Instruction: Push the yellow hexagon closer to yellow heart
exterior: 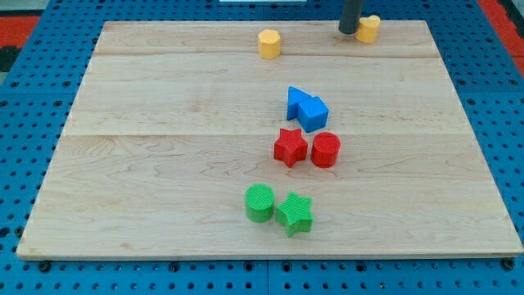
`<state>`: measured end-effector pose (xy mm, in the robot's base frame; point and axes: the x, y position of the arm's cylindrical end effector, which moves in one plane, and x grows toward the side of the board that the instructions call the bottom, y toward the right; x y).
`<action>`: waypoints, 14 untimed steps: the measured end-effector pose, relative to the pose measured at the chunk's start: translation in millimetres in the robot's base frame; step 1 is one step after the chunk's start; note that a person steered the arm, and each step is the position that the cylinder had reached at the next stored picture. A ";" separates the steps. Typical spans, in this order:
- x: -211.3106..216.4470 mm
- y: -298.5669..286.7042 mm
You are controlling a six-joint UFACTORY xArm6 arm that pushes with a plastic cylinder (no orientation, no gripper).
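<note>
Wooden board [164, 164] on blue pegboard. Yellow hexagon [268, 43] sits near the view's top, well apart from the yellow heart [368, 29] at its right. My tip [350, 32], no claw fitted, touches the heart's left side. Push not yet made; gap remains.

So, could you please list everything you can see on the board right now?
yellow hexagon: one, yellow, near the view's top, centre.
yellow heart: one, yellow, view's top right.
blue blocks: two, blue, touching, right of centre.
red star: one, red, below the blue pair.
red cylinder: one, red, right of the star.
green cylinder: one, green, lower centre.
green star: one, green, touching its right.
wooden board: one, pale.
my tip: one, dark, just left of the heart.
</note>
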<state>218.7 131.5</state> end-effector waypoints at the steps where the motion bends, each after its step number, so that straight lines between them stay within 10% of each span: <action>1: 54.8 -49.0; 3: 55.5 -187.0; 6: 20.1 -55.6; 14: 36.8 -17.7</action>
<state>255.5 113.8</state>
